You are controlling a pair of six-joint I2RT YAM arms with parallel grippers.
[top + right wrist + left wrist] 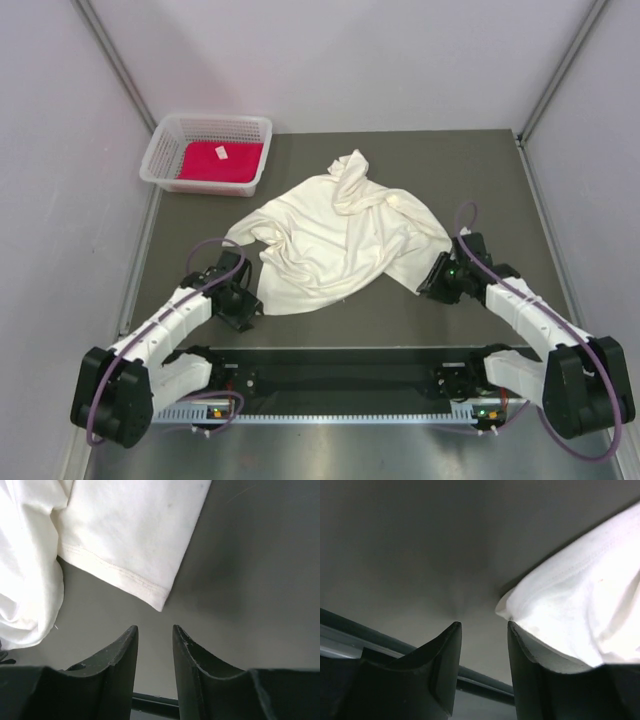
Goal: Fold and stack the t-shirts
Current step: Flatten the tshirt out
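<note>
The cream-white t-shirt (335,235) lies crumpled in the middle of the dark table. The red-magenta t-shirt (220,160) with a small white tag lies folded in the basket. My left gripper (248,305) sits low at the shirt's near-left corner; in the left wrist view it (484,625) is open and empty, with the shirt's edge (580,610) lying against its right finger. My right gripper (436,280) sits at the shirt's near-right corner; in the right wrist view it (154,628) is open and empty, just short of a hemmed corner (150,587).
A white mesh basket (160,160) stands at the table's back left corner. Grey walls enclose the table on three sides. The black mounting rail (340,375) runs along the near edge between the arm bases.
</note>
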